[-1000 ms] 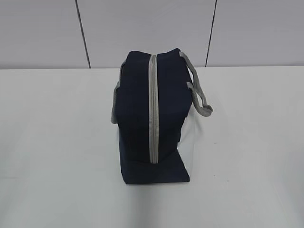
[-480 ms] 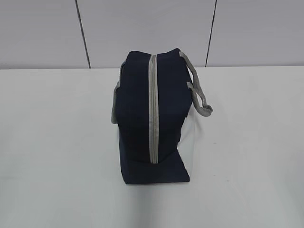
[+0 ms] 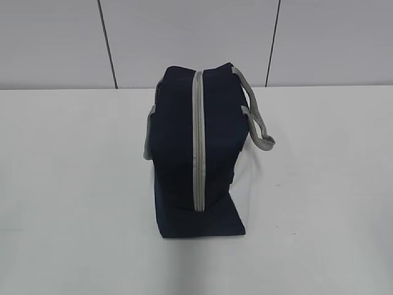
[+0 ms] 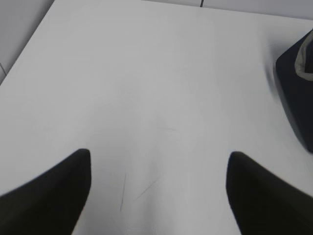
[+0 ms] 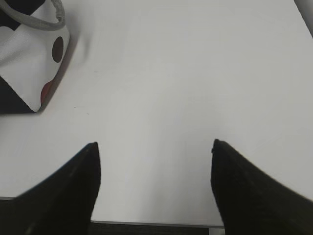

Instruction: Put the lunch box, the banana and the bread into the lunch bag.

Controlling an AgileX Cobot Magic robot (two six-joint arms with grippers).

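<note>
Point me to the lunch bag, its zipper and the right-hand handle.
lunch bag (image 3: 175,147), exterior view, on the navy top panel left of the zipper.
zipper (image 3: 197,141), exterior view, on the grey strip midway along its closed length.
handle (image 3: 258,120), exterior view, on the grey webbing loop off the bag's right side.
</note>
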